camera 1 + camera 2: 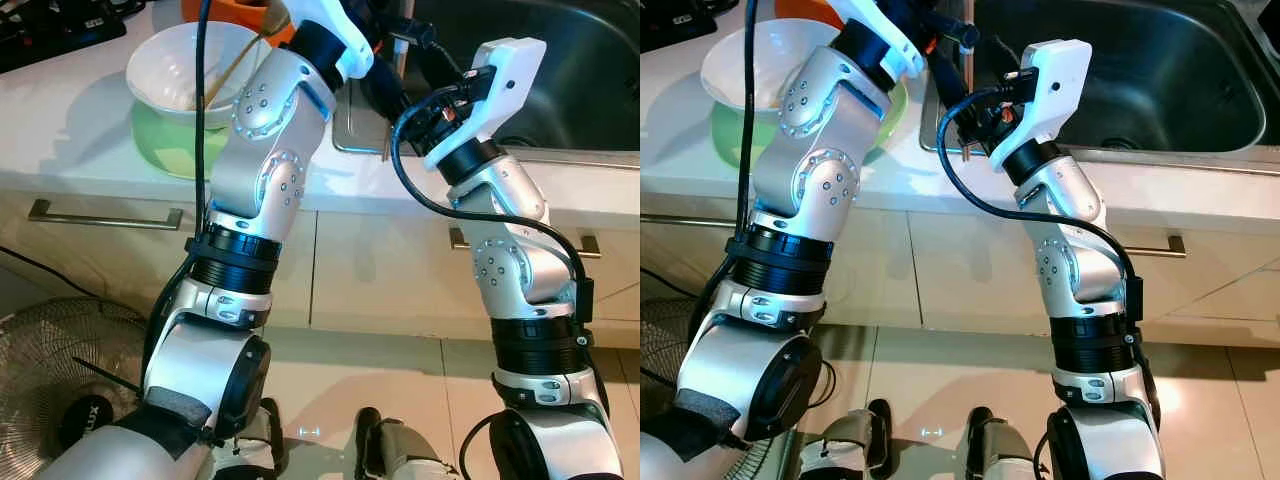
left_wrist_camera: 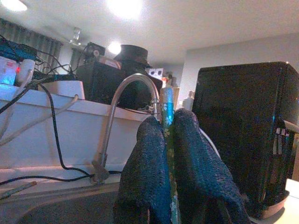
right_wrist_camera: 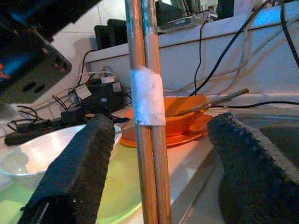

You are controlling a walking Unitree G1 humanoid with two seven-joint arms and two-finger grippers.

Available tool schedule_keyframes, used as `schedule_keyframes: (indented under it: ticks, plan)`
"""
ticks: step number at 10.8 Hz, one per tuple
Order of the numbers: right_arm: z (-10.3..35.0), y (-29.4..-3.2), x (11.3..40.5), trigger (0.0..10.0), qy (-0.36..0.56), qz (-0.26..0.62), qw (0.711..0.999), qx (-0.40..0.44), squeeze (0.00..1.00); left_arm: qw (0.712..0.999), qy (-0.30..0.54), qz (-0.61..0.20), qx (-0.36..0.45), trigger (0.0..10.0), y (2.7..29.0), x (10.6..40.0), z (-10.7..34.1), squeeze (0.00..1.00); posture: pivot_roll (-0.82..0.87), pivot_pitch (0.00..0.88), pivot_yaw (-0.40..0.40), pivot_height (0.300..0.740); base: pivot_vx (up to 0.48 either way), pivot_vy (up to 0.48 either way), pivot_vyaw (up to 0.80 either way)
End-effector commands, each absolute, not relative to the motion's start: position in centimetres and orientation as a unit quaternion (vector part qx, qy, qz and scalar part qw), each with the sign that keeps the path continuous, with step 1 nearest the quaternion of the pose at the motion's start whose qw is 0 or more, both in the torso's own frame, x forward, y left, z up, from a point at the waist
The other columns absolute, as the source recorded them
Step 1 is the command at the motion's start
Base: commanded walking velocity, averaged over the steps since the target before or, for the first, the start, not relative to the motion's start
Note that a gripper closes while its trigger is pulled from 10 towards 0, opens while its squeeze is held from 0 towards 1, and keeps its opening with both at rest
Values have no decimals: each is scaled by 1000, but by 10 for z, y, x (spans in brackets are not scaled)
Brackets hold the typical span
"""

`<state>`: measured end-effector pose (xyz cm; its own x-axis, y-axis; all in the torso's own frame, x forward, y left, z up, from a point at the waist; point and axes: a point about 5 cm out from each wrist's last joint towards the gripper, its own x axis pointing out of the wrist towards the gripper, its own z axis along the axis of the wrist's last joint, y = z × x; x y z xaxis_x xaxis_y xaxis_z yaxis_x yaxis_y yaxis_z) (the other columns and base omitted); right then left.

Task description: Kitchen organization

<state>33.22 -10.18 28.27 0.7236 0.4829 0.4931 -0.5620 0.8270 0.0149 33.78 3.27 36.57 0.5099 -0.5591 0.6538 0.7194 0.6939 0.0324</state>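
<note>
Left gripper point(image 2: 170, 154): fingers clenched on a slim green stick with a floral print point(image 2: 167, 109), held upright between the pads. Behind it, a curved steel tap point(image 2: 122, 100) and a black box-shaped appliance point(image 2: 245, 135) off to one side.

Right gripper point(image 3: 159, 163): fingers spread wide, released. A pair of brown wooden chopsticks bound with white tape point(image 3: 147, 102) stands upright in the gap between the fingers, touching neither. Beyond them, an orange bowl on an orange plate point(image 3: 180, 116) with a stick resting in it, and a white bowl point(image 3: 28, 156) on a light green plate point(image 3: 117, 186) next to one finger.

Both arms reach over the white countertop point(image 1: 60, 120) edge, beside the steel sink point(image 1: 1140, 70).
</note>
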Motion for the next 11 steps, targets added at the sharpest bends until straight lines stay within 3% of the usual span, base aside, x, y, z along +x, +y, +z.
schedule_keyframes:
  ticks: [1,2,11]
  plan:
    - [282,-101,333,1922,-240,283,925,77,0,849,-336,-391,-119,10000,28,332,372,0,113,244,-13,740,0,0,0]
    - [281,-102,334,0,-238,279,927,76,0,849,-334,-391,-118,10000,29,333,371,0,115,247,-14,740,0,0,0]
    - [277,-101,337,0,-233,272,931,70,0,851,-333,-390,-112,10000,29,334,373,0,122,255,-14,740,0,0,0]
